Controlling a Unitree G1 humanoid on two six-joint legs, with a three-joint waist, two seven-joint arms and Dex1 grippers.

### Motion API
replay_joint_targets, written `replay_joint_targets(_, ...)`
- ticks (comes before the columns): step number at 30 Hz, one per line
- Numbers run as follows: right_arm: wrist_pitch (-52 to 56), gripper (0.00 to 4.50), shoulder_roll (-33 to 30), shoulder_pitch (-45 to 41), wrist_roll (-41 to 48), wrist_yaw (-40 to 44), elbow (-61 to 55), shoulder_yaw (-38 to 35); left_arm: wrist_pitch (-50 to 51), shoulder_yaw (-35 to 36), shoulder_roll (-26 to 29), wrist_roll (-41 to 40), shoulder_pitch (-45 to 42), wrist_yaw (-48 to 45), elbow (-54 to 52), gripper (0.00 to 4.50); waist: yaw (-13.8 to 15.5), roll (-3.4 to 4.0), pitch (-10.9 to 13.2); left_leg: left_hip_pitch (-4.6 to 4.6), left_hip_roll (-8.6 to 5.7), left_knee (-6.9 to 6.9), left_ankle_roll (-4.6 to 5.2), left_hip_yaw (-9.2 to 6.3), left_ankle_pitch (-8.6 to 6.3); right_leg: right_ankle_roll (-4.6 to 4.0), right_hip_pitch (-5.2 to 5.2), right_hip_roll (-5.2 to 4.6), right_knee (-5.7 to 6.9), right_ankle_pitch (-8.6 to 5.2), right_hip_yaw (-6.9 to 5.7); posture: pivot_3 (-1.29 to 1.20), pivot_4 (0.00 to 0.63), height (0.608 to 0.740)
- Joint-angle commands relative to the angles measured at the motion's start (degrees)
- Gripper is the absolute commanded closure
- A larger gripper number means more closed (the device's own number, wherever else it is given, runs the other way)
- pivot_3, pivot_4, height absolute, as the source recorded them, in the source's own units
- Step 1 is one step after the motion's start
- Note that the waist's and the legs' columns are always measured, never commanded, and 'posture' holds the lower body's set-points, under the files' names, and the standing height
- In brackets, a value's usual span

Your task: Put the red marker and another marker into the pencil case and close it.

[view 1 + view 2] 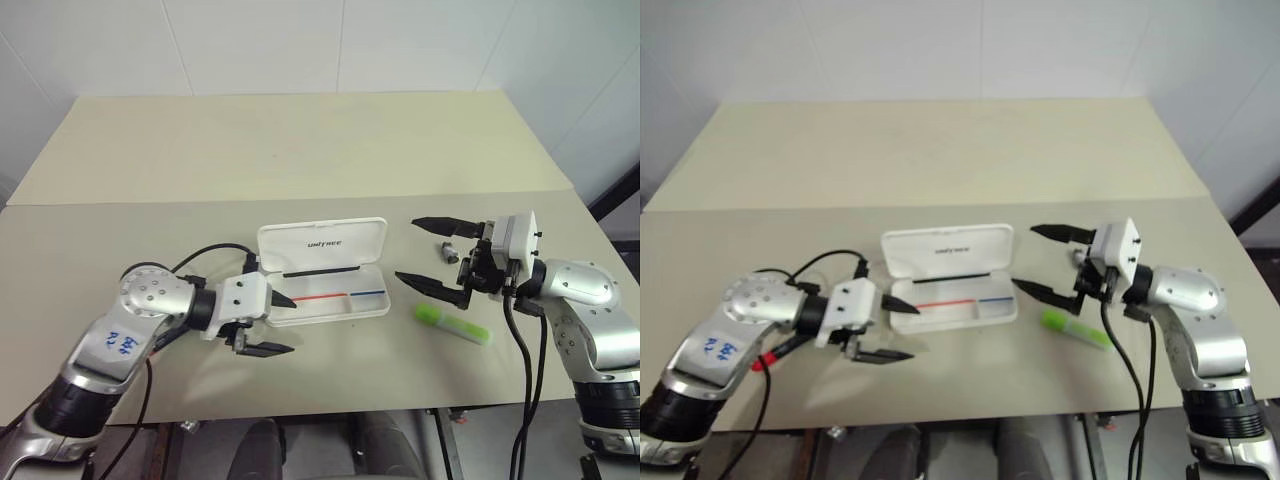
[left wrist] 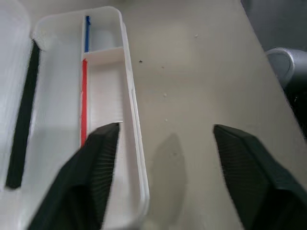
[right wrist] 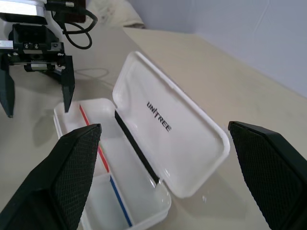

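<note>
On the table [image 1: 300, 150], the pencil case [image 1: 330, 300] lies open. Left gripper [image 1: 278, 325] and right gripper [image 1: 428, 252] flank it, jaws spread, empty.

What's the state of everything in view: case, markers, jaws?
pencil case: open, lid tilted back, no marker inside.
lime-green highlighter: lying on the table right of the case, not held.
red marker: seemingly on the table under the left arm, mostly hidden.
small grey object: lying on the table.
left gripper: jaws open, empty.
right gripper: jaws open, empty.
</note>
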Motion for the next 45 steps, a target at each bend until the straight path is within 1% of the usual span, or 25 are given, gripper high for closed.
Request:
replay_joint_targets(1,-1.0,0.00,0.8,-2.8,1.0,1.4,-0.9,0.4,5.5,8.5,4.5,-5.8,4.0,-0.1,-6.4,0.03,-0.1,0.01,0.0,-0.01,0.01,-0.01,0.00,0.00,0.00,0.00,-0.01,0.00,0.00,0.00,0.00,0.00,0.150,0.740)
replay_joint_targets(4,-0.4,0.00,1.3,-5.2,2.0,3.1,-1.3,1.6,10.4,13.8,8.6,-6.9,6.8,1.7,-7.5,0.03,-0.1,0.04,0.0,-0.01,0.02,-0.01,0.00,-0.01,0.00,-0.03,-0.02,-0.01,0.01,-0.02,-0.02,0.00,0.150,0.740)
replay_joint_targets(7,1.3,0.00,1.2,-7.3,3.9,5.6,-2.5,3.0,16.1,18.2,13.3,-6.7,8.9,3.2,-6.0,0.03,-0.1,0.04,0.0,0.01,0.02,-0.01,0.00,-0.03,0.00,-0.04,-0.02,0.01,0.01,-0.02,-0.03,0.00,0.150,0.740)
replay_joint_targets(9,2.0,0.00,0.8,-8.6,4.7,7.8,-3.5,4.2,19.9,20.1,17.2,-6.7,10.9,2.8,-4.9,0.03,-0.1,0.04,0.0,-0.01,0.03,-0.02,0.00,-0.03,0.00,-0.06,-0.03,0.01,0.00,-0.04,-0.05,0.00,0.150,0.740)
replay_joint_targets(12,2.7,0.00,0.6,-10.5,5.8,11.1,-4.9,5.9,20.6,21.1,21.4,-3.8,14.0,4.0,-1.7,0.03,-0.1,0.07,0.1,-0.01,0.03,-0.09,-0.01,-0.02,-0.01,-0.08,-0.06,0.00,-0.04,-0.06,-0.05,0.00,0.150,0.740)
replay_joint_targets(16,2.9,0.00,0.7,-11.9,5.7,13.4,-5.1,7.2,22.6,19.8,22.3,-3.1,15.7,6.5,-1.0,0.03,0.1,0.07,0.1,-0.04,0.04,-0.15,-0.06,-0.04,-0.04,-0.13,-0.10,-0.02,-0.05,-0.11,-0.11,0.00,0.150,0.740)
replay_joint_targets(23,3.0,0.00,0.7,-12.0,5.1,12.2,-5.3,6.4,23.2,16.9,23.5,-0.8,19.0,9.1,-0.8,0.03,0.1,0.07,0.1,-0.07,0.07,-0.20,-0.15,-0.02,-0.10,-0.16,-0.17,-0.04,-0.04,-0.12,-0.11,0.00,0.150,0.740)
replay_joint_targets(27,3.4,0.00,0.5,-11.3,4.8,10.6,-6.3,5.7,20.7,14.6,24.3,1.3,19.4,9.7,2.5,0.03,0.1,0.07,0.1,-0.07,0.08,-0.26,-0.16,-0.01,-0.10,-0.20,-0.23,-0.03,-0.01,-0.15,-0.11,0.00,0.150,0.740)
replay_joint_targets(30,3.5,0.00,0.3,-11.0,4.7,9.8,-6.7,5.3,19.2,13.9,24.2,2.2,18.8,10.4,3.9,0.66,0.1,0.07,0.1,-0.06,0.08,-0.26,-0.16,0.00,-0.10,-0.21,-0.22,-0.04,-0.02,-0.15,-0.11,0.00,0.150,0.740)
replay_joint_targets(36,3.2,0.00,-0.1,-10.2,4.2,8.5,-7.2,4.9,17.4,11.9,24.2,3.2,17.4,10.0,6.0,2.67,0.1,0.07,0.1,-0.04,0.08,-0.30,-0.16,0.03,-0.10,-0.22,-0.23,-0.05,-0.02,-0.15,-0.10,0.00,0.150,0.740)
replay_joint_targets(40,2.7,0.00,-0.2,-10.0,3.7,8.0,-6.6,4.6,17.1,11.3,24.0,3.3,17.1,10.1,6.1,3.91,0.1,0.08,0.1,-0.04,0.07,-0.30,-0.16,0.04,-0.10,-0.22,-0.23,-0.05,-0.01,-0.15,-0.09,0.00,0.150,0.740)
replay_joint_targets(45,2.4,0.00,-0.2,-9.8,3.4,8.1,-5.0,4.1,16.0,12.5,23.0,0.7,16.4,8.1,5.6,3.95,0.1,0.08,0.1,-0.02,0.08,-0.29,-0.15,0.04,-0.10,-0.22,-0.22,-0.04,0.03,-0.15,-0.09,0.00,0.150,0.740)
